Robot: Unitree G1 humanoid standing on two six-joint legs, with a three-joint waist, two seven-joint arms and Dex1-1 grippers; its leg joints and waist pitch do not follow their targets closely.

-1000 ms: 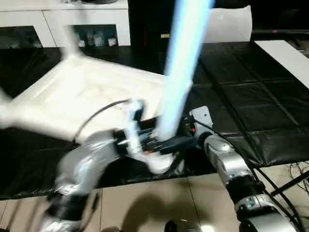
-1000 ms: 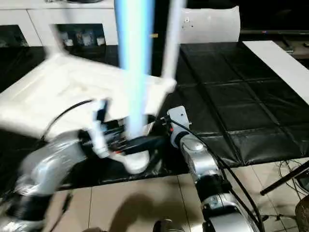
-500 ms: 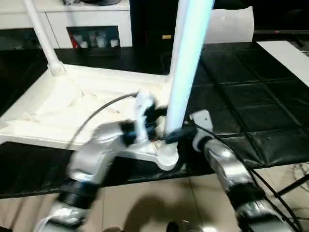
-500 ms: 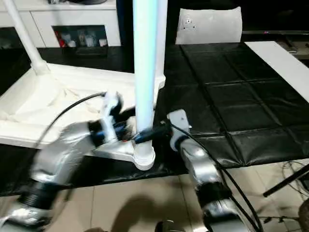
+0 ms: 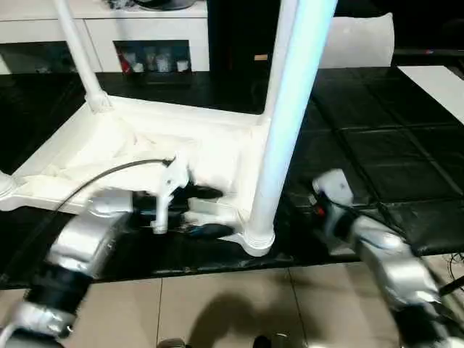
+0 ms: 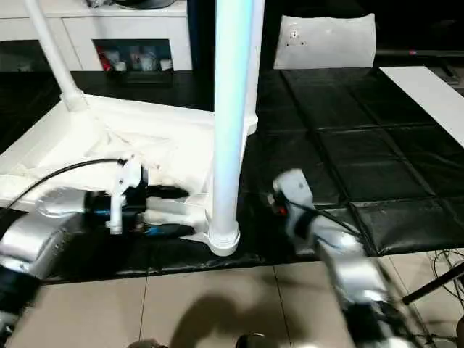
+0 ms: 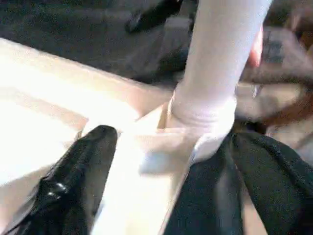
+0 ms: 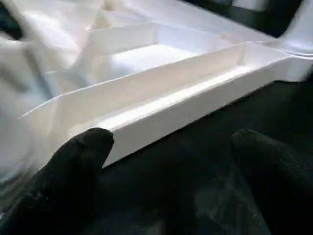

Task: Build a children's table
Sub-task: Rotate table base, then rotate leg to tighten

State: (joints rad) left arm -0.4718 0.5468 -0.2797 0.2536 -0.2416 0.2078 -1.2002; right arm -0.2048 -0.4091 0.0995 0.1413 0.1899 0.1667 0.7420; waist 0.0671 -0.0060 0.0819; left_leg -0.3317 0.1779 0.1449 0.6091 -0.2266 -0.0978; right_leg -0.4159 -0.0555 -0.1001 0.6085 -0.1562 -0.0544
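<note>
White plastic is what you have in front of you: the children's table (image 5: 145,145) lies upside down on the black padded mat (image 5: 377,145), ribbed underside up, with legs standing in its corner sockets. The nearest leg (image 5: 286,123) rises from the near corner socket (image 5: 255,238). Your left gripper (image 5: 206,212) reaches in level at that corner, its fingers (image 7: 83,166) apart, one over the ribbed underside and the other outside the rim, straddling the edge just beside the socket. Your right gripper (image 8: 171,171) has its fingers (image 8: 73,161) spread wide over the mat, near the table's rim but not touching it.
</note>
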